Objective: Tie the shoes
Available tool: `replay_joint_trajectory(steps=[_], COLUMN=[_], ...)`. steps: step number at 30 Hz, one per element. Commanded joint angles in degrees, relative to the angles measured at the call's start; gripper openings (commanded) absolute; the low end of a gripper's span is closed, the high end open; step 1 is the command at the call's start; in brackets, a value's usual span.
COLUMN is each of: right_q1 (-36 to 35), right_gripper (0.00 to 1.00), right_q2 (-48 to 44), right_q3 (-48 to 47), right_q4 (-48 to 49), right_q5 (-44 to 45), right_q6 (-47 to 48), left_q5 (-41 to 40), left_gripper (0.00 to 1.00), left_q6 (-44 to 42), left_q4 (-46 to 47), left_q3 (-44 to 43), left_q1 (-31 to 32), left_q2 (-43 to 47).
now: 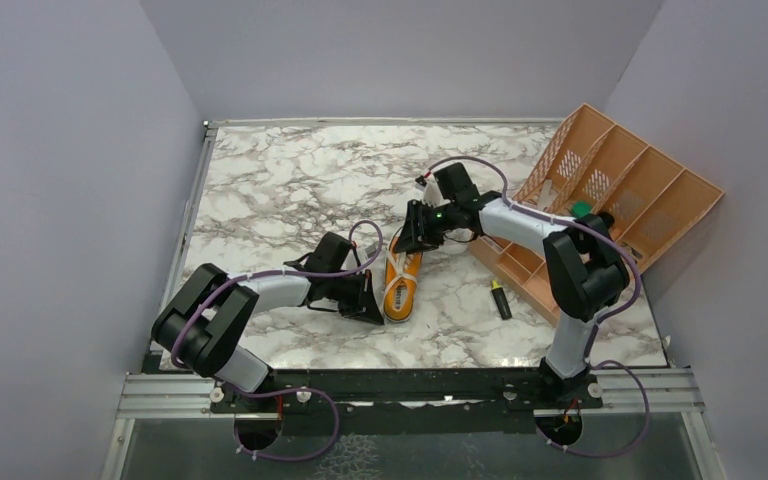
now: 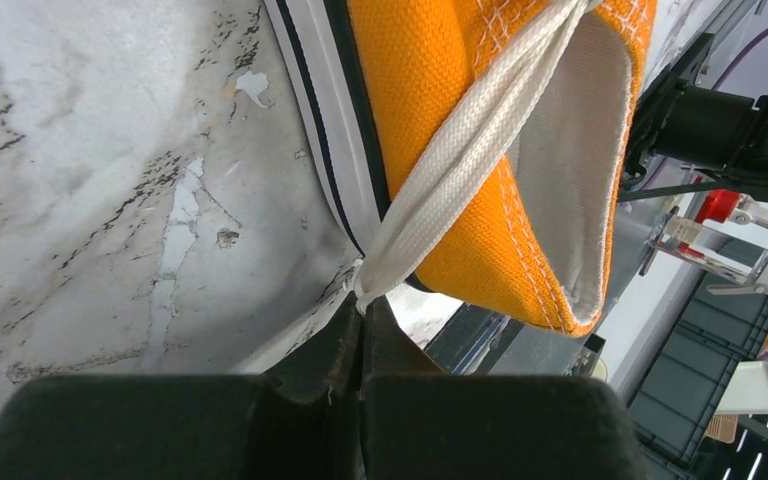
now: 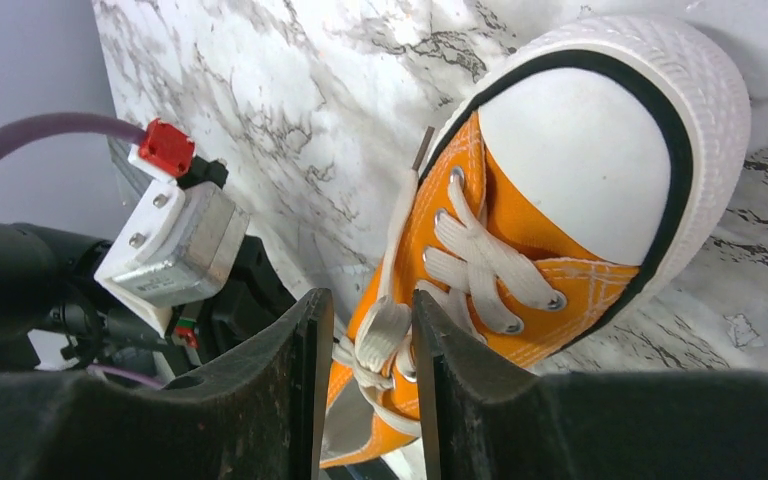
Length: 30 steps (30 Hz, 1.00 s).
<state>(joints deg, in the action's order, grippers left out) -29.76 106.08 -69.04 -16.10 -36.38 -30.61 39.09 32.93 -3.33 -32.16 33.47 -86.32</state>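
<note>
Top external view shows the small orange canvas sneaker with white rubber sole and toe cap (image 1: 401, 283) lying on the grey-veined marble counter (image 1: 280, 190) between the arms. The left gripper (image 1: 372, 300) is just beside it and the right gripper (image 1: 415, 238) is over its far end. The left gripper is pinched together on a flat white lace (image 2: 460, 150) drawn taut across the shoe's side, while the right gripper's fingers (image 3: 300, 390) stand narrowly apart, straddling the lacing.
</note>
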Motion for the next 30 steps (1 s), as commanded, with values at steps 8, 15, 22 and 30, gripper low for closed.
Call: replay_joint_trajectory(steps=[8, 15, 22, 30], right_q1=[-2.45, -2.65, -2.34, -2.15], right_gripper=[0.45, 0.13, 0.01, 0.01], right_q2=[0.96, -0.3, -4.93, -9.21], right_q3=[-1.83, -3.8, -3.74, 0.13], right_q4=[-5.58, -7.39, -11.91, -12.05], right_q5=[8.15, 13.71, 23.86, 37.67], right_q6=[-2.95, -2.21, -2.39, -3.81], left_q5=[2.31, -0.02, -2.85, -9.42], left_gripper=[0.0, 0.0, 0.0, 0.0], left_q6=[-2.02, -1.23, -1.11, -0.3], left_q4=[-1.42, -4.39, -7.04, -13.38], left_q3=[-1.44, -1.54, 0.3, -1.43], left_q1=[0.01, 0.01, 0.01, 0.01], left_q2=[-0.77, -1.12, 0.26, -1.2])
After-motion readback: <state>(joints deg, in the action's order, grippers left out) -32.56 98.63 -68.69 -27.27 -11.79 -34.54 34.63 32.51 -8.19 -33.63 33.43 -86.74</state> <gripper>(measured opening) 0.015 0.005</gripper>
